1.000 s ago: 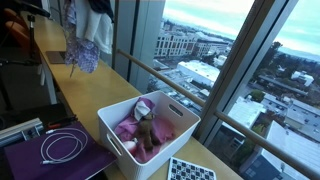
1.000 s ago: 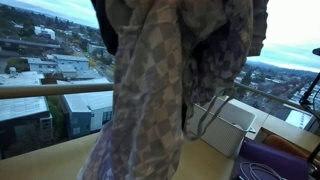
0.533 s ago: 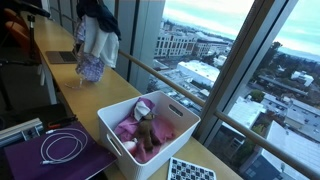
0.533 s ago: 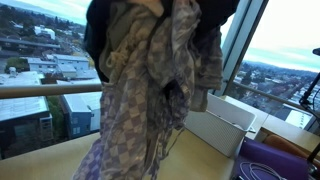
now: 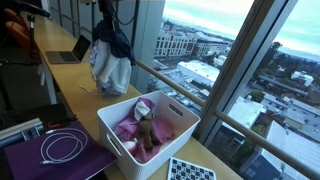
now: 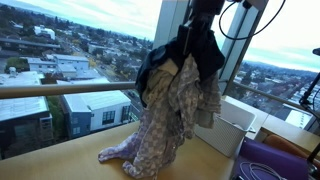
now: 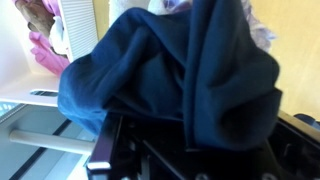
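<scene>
My fingers (image 7: 108, 148) are buried under a dark navy fabric garment (image 7: 180, 70) that fills the middle of the wrist view, so I can't see their tips. Since the whole bundle hangs from them in both exterior views, I judge them pinched shut on it. Under the navy piece (image 6: 205, 50) hangs a lilac-and-white checked soft cloth (image 6: 165, 130). It runs from the upper middle of the frame down to the pale wooden tabletop (image 6: 90, 160), where its hem lies crumpled at lower centre.

In an exterior view the bundle (image 5: 110, 72) sits at upper centre, a little way from the white plastic slatted basket (image 5: 120, 140) at lower centre. That basket holds pink clothes (image 5: 128, 130) and a small brown stuffed toy (image 5: 147, 128).

To carry this well, I reckon the pinch has to stay firm, because two layers are held at once and the checked one could slip from under the navy one. The trailing hem will drag and snag unless the load rides higher. Slow, steady travel should keep it from swinging.

A silver laptop (image 5: 75, 50) lies open at upper left. A purple mat (image 5: 25, 160) with a coiled white cable (image 5: 62, 147) lies at lower left.

I can read no brand, label or lettering on any of these things
</scene>
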Motion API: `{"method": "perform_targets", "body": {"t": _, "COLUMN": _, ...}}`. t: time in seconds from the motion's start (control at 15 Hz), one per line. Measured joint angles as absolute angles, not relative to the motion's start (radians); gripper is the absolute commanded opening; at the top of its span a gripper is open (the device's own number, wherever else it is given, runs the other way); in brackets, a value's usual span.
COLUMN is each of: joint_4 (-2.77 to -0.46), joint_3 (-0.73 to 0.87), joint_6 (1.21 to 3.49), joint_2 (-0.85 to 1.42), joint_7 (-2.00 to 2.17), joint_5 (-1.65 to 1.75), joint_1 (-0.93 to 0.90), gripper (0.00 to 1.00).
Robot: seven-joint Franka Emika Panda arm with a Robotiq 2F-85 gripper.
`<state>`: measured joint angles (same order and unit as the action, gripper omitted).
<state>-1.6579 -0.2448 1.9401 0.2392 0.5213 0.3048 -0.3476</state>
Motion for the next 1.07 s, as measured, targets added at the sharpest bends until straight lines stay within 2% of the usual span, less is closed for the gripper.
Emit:
{"method": "perform_targets", "body": {"t": 0.67, "joint_4": -1.694, "joint_3": -0.199, "joint_6": 1.966, "joint_2": 0.204, "joint_7": 0.484, "joint_5": 0.307, "joint_1": -0.312, "gripper": 0.98}}
{"method": "perform_targets", "body": {"t": 1.07, "joint_4": -1.704, "joint_3": -0.132, "joint_6": 1.985, "joint_2": 0.181, "joint_7": 0.424, "joint_5": 0.31, "joint_1": -0.23, "gripper": 1.0}}
